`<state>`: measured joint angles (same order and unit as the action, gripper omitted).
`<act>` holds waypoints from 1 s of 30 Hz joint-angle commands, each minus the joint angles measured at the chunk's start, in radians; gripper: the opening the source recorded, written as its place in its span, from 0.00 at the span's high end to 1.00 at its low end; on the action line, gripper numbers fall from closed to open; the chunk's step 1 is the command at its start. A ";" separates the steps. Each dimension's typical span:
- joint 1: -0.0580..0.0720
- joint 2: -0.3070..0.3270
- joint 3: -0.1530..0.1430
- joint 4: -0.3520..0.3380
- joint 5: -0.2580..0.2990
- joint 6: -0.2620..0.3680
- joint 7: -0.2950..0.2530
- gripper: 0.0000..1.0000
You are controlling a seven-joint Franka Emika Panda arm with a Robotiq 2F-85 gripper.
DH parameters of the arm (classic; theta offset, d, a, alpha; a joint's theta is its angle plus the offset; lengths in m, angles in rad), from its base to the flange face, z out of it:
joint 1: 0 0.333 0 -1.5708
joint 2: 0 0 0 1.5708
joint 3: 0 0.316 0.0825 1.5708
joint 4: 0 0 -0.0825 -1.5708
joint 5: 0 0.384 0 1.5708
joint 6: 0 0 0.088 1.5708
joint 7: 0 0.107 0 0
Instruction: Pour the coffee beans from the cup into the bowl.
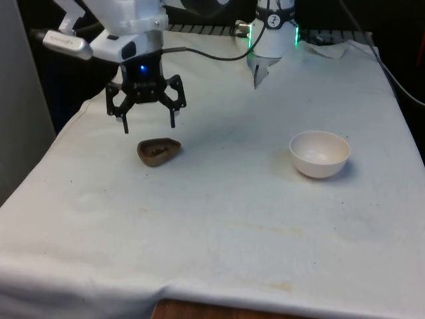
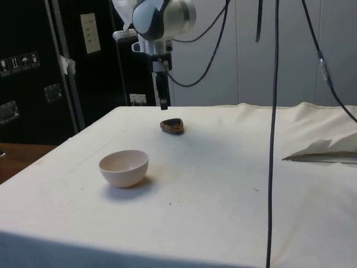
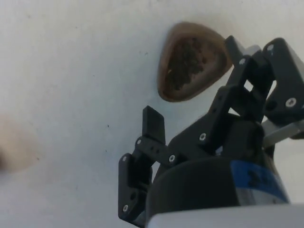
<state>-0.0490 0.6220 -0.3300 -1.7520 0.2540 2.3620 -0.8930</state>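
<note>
Gripper (image 1: 149,123) up on the front view's left, hanging just above the white cloth (image 1: 219,219) with its two black fingers spread wide and nothing between them. Right below it and a touch toward the front view's right sits the brown cup (image 1: 159,151), upright on the cloth, rim rounded almost to a triangle, dark coffee beans (image 1: 157,152) showing inside. From the wrist view the cup (image 3: 191,61) lies just beyond the fingertips (image 3: 153,122), apart from them, beans (image 3: 186,61) plain to see. Across to the front view's right, well apart from the cup, stands the white bowl (image 1: 319,153), upright. The side view has the gripper (image 2: 162,101) poised over the cup (image 2: 172,126), the bowl (image 2: 124,167) nearer the camera.
</note>
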 commanded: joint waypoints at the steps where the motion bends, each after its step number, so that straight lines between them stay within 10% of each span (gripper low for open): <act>1: -0.009 0.012 0.007 0.014 0.007 -0.007 -0.011 0.00; 30: -0.029 0.160 -0.030 0.148 0.117 -0.083 -0.210 0.00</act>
<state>-0.0730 0.7820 -0.3650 -1.6050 0.3710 2.2860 -1.1010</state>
